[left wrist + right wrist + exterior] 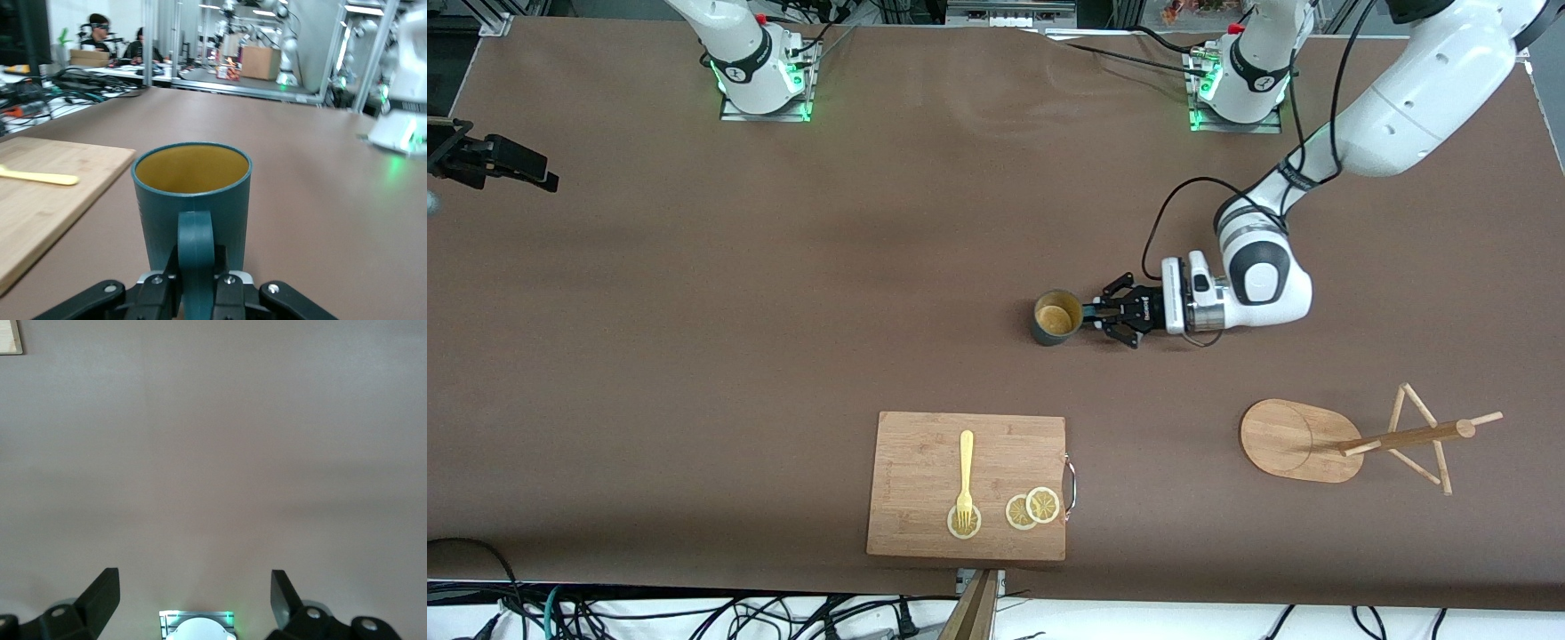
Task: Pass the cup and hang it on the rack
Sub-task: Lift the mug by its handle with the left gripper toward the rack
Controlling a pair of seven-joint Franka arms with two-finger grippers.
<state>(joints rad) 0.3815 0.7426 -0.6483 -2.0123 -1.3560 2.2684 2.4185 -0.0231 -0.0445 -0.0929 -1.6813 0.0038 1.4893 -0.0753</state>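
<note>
Left gripper: clamped on the cup by its handle — upright, farther from the front camera than the cutting board
Right gripper: fingers apart, waiting over bare table
Rack: beside the cutting board, toward the left arm's end

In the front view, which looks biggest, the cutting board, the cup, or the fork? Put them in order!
1. Cutting board, biggest by far.
2. Cup; the left claw is shut on its handle.
3. Fork, smallest; long and thin, lying on the board.
</note>
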